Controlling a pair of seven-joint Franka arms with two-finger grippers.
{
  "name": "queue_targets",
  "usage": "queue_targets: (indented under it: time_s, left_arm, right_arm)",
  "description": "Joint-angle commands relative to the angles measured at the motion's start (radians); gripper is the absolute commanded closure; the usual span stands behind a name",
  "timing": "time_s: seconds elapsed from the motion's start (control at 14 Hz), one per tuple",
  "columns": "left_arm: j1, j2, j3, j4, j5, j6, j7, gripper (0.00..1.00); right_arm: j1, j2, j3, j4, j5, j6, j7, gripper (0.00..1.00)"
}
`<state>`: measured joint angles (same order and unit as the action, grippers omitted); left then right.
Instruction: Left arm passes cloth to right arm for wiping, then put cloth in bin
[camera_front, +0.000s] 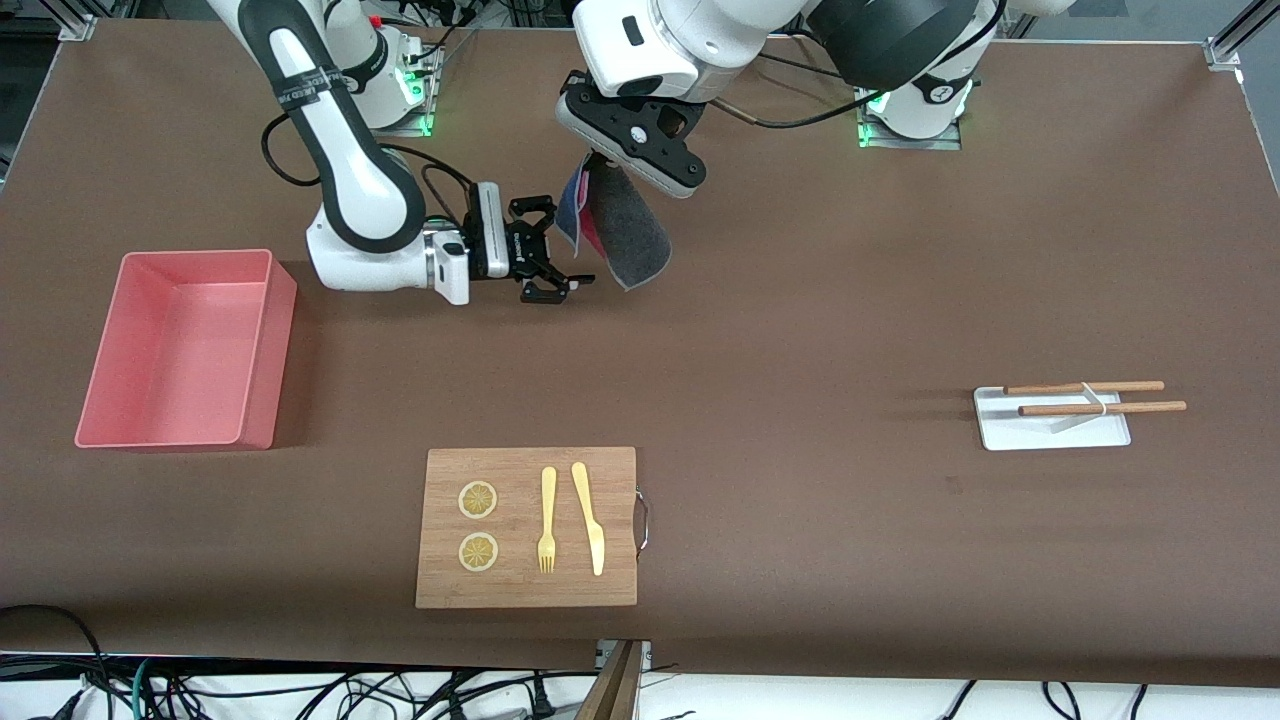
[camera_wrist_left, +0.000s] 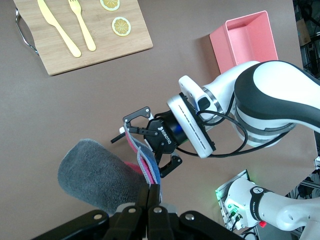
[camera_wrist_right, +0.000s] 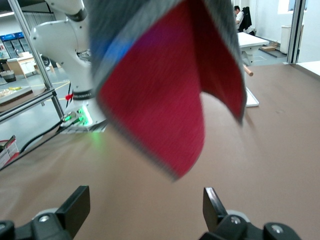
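The cloth (camera_front: 635, 245) hangs in the air over the table's middle, toward the robots' bases, dark grey outside with red-pink and blue layers. My left gripper (camera_front: 598, 165) is shut on its top edge; in the left wrist view its fingertips (camera_wrist_left: 154, 192) pinch the cloth (camera_wrist_left: 95, 175). My right gripper (camera_front: 565, 250) is open and level beside the cloth, its fingers still short of the cloth's blue edge. In the right wrist view the cloth (camera_wrist_right: 155, 100) hangs just ahead of the open right gripper (camera_wrist_right: 145, 197). The pink bin (camera_front: 262, 340) stands at the right arm's end, empty.
A wooden board (camera_front: 610, 480) with a fork, a knife and two lemon slices lies near the front camera. A white tray (camera_front: 1000, 430) with two chopsticks lies toward the left arm's end.
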<state>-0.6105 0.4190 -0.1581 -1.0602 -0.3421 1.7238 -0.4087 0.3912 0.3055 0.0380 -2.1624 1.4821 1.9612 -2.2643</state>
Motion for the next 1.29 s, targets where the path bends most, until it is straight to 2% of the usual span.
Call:
queue_targets:
  time_s: [0.0,0.14,0.57,0.79,0.93,1.15,1.22]
  left_arm:
    - [-0.003,-0.005,0.003,-0.007,-0.014,0.013,-0.001,1.00]
    - [-0.003,-0.005,0.003,-0.007,-0.014,0.014,-0.001,1.00]
    - [-0.003,-0.009,0.000,-0.007,-0.008,0.013,-0.004,1.00]
    - [-0.002,-0.008,0.000,-0.007,-0.009,0.014,-0.004,1.00]
    - [-0.002,-0.008,0.000,-0.007,-0.009,0.013,-0.004,1.00]
    - [-0.002,-0.008,0.000,-0.007,-0.009,0.014,-0.004,1.00]
    - [-0.002,-0.008,0.000,-0.007,-0.009,0.013,-0.004,1.00]
  right_arm:
    - [-0.017,-0.029,0.011,-0.057,-0.005,-0.019,-0.040,0.00]
    - [-0.012,-0.035,0.017,-0.053,-0.005,-0.019,-0.032,0.00]
    - [-0.009,-0.078,0.095,-0.037,0.035,0.016,0.011,0.00]
    - [-0.018,-0.074,0.097,-0.013,0.047,0.034,0.028,0.01]
    - [-0.018,-0.074,0.097,-0.013,0.076,0.044,0.032,0.13]
    - [-0.018,-0.072,0.102,-0.005,0.111,0.060,0.063,0.13]
    - [-0.017,-0.072,0.102,-0.002,0.124,0.068,0.063,0.24]
